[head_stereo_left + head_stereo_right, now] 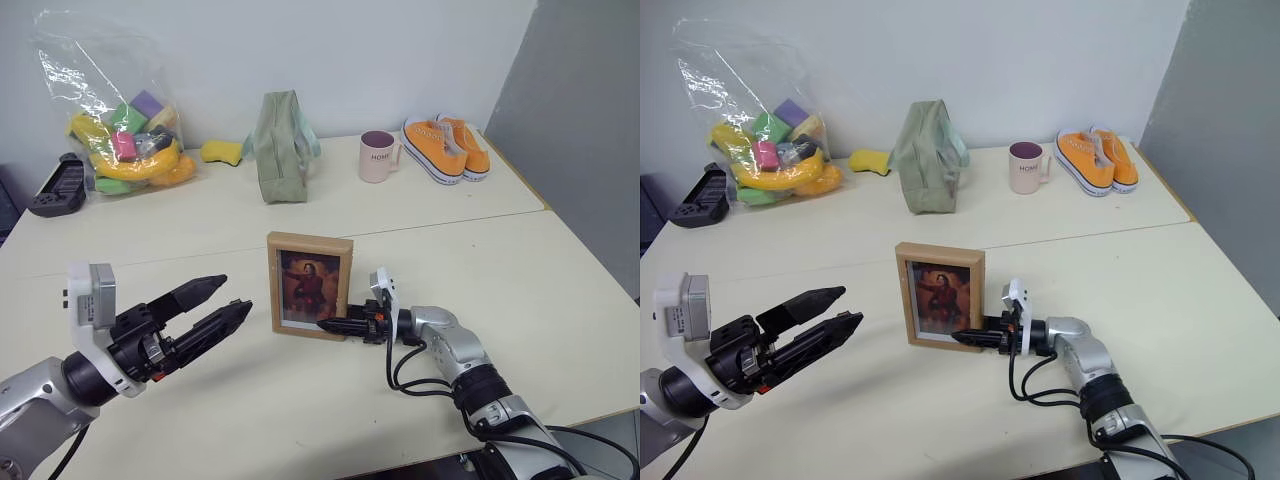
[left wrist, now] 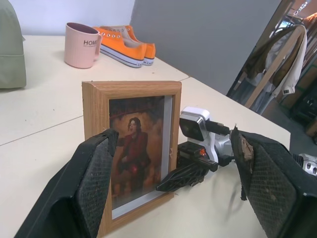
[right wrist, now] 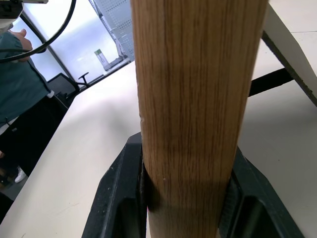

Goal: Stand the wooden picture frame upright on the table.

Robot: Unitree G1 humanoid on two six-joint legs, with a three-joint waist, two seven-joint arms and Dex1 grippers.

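Note:
The wooden picture frame (image 1: 310, 285) stands upright on the cream table (image 1: 520, 270), its dark reddish portrait facing me. My right gripper (image 1: 336, 325) reaches in level from the right and is shut on the frame's lower right edge; in the right wrist view its black fingers (image 3: 119, 198) press either side of the wooden edge (image 3: 193, 99). My left gripper (image 1: 232, 295) hovers open to the left of the frame, apart from it. In the left wrist view its wide-spread fingers (image 2: 94, 183) flank the frame (image 2: 131, 148).
Along the table's far side lie a black object (image 1: 58, 188), a clear bag of coloured toys (image 1: 125, 130), a yellow sponge (image 1: 222, 151), a green fabric bag (image 1: 280, 150), a pink mug (image 1: 378, 155) and orange shoes (image 1: 447, 148). A person (image 3: 15, 74) stands beside the table.

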